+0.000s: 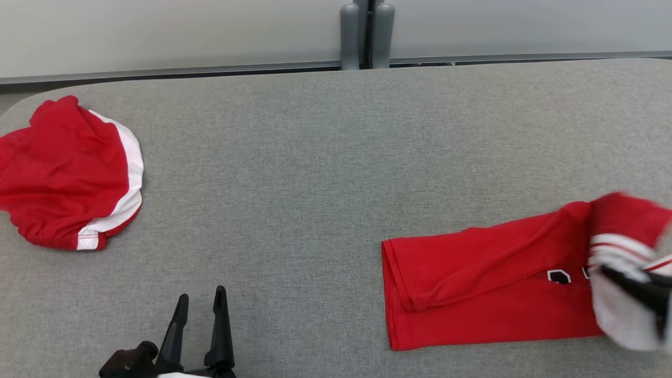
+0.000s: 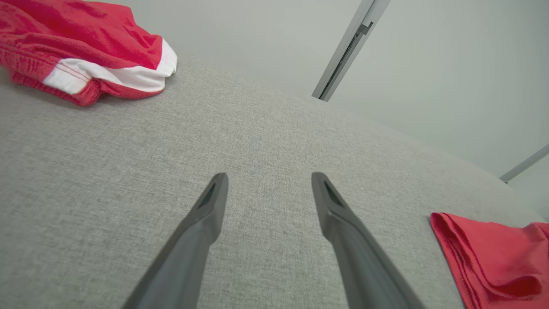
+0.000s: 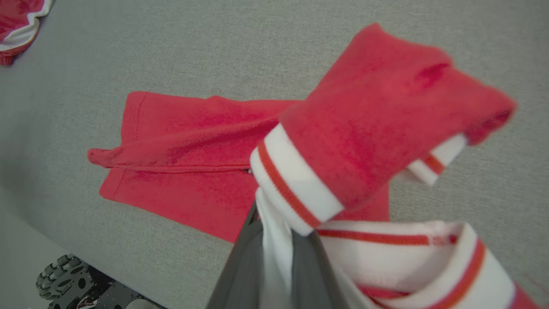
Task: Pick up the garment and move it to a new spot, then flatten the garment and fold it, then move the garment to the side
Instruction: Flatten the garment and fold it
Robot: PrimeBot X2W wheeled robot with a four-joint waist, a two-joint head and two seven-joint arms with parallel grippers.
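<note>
The garment is a red shirt with white, red-striped trim, lying folded lengthwise at the right of the grey table. My right gripper is shut on its white collar end, which is lifted off the table with a red sleeve draped over it. In the right wrist view the dark fingers pinch white cloth of the garment, and the right gripper sits under the raised sleeve. My left gripper is open near the front left edge. It also appears as the left gripper, with bare table between its fingers.
A second red piece with white trim lies crumpled at the table's far left, also seen as a red heap. Two grey posts stand behind the table's far edge. The robot's wheeled base shows below the near edge.
</note>
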